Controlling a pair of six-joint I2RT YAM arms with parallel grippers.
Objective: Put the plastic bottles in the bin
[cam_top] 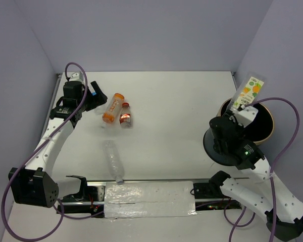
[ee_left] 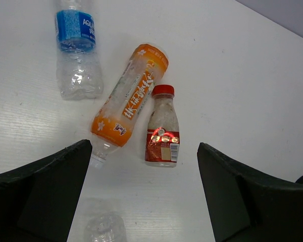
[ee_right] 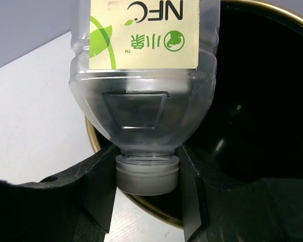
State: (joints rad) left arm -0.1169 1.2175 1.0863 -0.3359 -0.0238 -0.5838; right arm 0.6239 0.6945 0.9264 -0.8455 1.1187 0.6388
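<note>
Noted right gripper (ee_right: 146, 177) pinching yellow-green-labelled bottle (ee_right: 144, 75) by its cap, long axis rising up and far, over left rim of the bin (ee_right: 92, 138). Judged bin centre lay right of it. Saw left gripper (cam_top: 93, 97) spread, just left of orange bottle (ee_left: 131, 101) and red-labelled bottle (ee_left: 163, 128). Got cap grip only from right wrist view, plain clear bottle (cam_top: 112, 160) properly only from top.

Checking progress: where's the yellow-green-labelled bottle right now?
Top view, far right: the right gripper holds the yellow-green-labelled bottle by its cap, body up, above the bin's left rim.
</note>
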